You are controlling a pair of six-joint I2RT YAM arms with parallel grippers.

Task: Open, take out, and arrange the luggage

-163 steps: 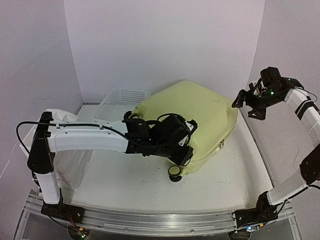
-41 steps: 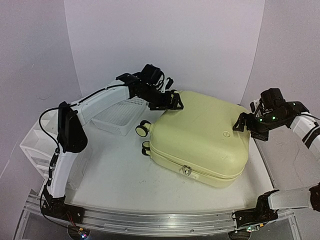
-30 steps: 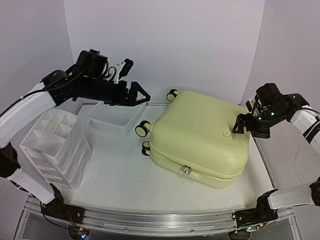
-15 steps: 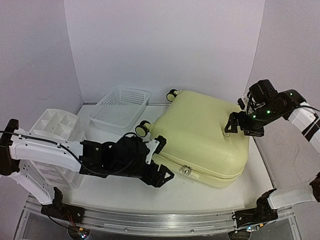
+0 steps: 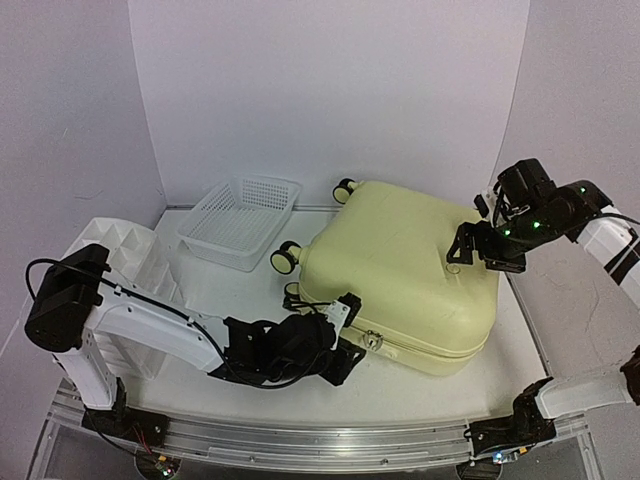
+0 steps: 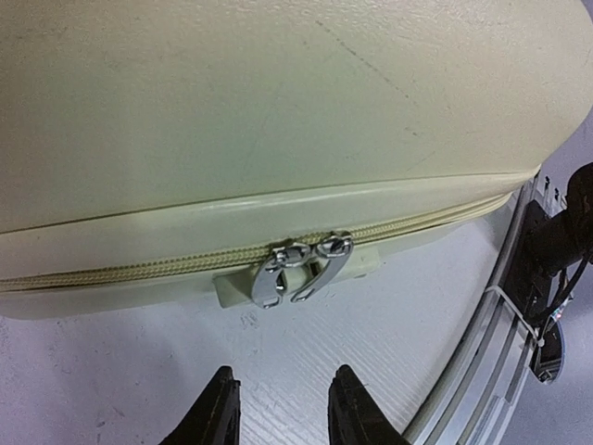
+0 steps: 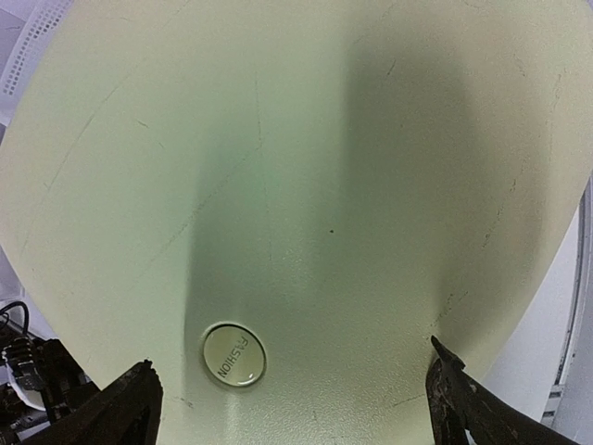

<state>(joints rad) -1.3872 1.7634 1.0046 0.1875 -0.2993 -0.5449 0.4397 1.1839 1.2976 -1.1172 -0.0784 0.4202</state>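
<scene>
Left fingers [image 6: 222, 408]: hovering slightly apart near zipper pulls [image 6: 301, 269], bases cropped.
Right fingers [image 7: 125, 408]: spreading wide above luggage [image 5: 400, 260], mostly cropped.

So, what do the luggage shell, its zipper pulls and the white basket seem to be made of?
The luggage shell looks like hard moulded plastic, pale yellow, matte, finely grained, faintly scratched. The zipper pulls look like polished metal: silvery, reflective. The basket seems white plastic, judging by its moulded mesh.
</scene>
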